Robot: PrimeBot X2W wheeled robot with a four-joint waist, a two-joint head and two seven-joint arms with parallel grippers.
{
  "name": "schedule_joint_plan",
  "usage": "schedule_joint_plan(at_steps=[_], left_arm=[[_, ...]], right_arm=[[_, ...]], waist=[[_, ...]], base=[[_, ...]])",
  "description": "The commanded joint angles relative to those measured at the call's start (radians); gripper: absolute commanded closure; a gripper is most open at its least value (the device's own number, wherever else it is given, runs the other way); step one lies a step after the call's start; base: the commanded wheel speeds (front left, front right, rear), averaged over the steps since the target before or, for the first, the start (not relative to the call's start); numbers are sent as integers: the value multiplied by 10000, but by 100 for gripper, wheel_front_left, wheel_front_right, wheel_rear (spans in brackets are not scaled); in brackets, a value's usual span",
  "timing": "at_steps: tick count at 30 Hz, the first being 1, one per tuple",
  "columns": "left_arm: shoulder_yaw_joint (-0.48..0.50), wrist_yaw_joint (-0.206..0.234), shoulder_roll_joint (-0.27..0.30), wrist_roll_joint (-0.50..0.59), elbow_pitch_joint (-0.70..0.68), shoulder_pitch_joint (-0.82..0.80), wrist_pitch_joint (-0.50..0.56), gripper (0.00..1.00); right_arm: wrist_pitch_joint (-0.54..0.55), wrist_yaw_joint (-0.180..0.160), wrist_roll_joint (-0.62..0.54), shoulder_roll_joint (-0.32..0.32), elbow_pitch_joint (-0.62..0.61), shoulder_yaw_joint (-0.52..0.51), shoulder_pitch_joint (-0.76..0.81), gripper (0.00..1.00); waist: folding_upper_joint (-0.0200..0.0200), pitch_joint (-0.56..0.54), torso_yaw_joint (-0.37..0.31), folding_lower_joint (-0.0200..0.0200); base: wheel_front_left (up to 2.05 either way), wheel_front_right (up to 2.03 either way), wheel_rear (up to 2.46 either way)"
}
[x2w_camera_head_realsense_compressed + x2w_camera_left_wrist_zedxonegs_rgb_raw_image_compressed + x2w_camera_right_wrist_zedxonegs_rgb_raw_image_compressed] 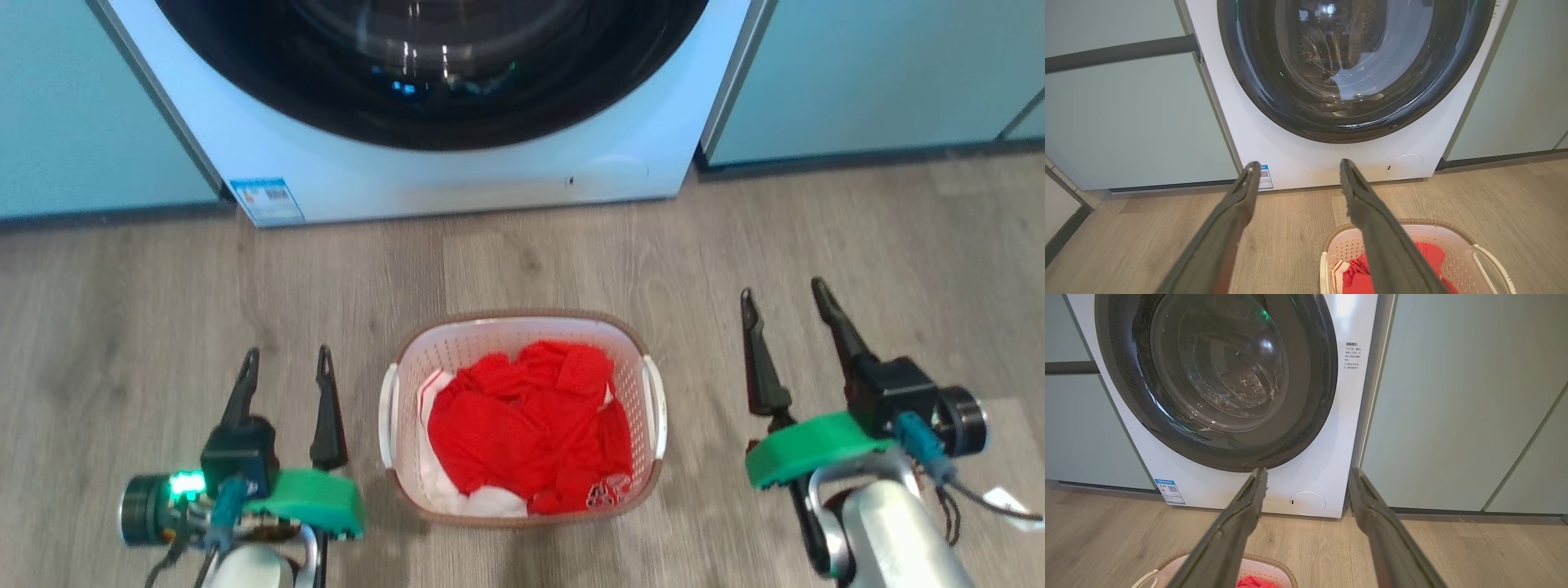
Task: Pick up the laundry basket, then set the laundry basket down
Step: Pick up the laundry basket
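Perforated white laundry basket (522,343), brown rim, wood-grain floor (122,310).

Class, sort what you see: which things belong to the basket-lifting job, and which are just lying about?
Belong: laundry basket; left gripper; right gripper, both open.
Lying about: washer; pale cabinets; wooden floor; red clothes in the basket.
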Motion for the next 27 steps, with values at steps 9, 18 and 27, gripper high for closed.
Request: schedule_joint_plan(at_steps=[9,18,27], left_arm=[[157,-127,-50,-45,843,-2139,-120,0],[-33,-128,-50,-249,2030,-3371,-120,0],[-470,-185,-50,-480,3395,-4303,-120,0]], right_arm=[[-122,60,-94,-89,462,-189,-1715,0],[-122,60,-127,-89,1417,-255,-2753,0],[-122,60,91,-89,2845,-156,-3552,0]], waist=[[0,2627,101,0],[0,4122,285,0],[0,5325,460,0]], base=[[0,0,0],[0,0,0],[0,0,0]])
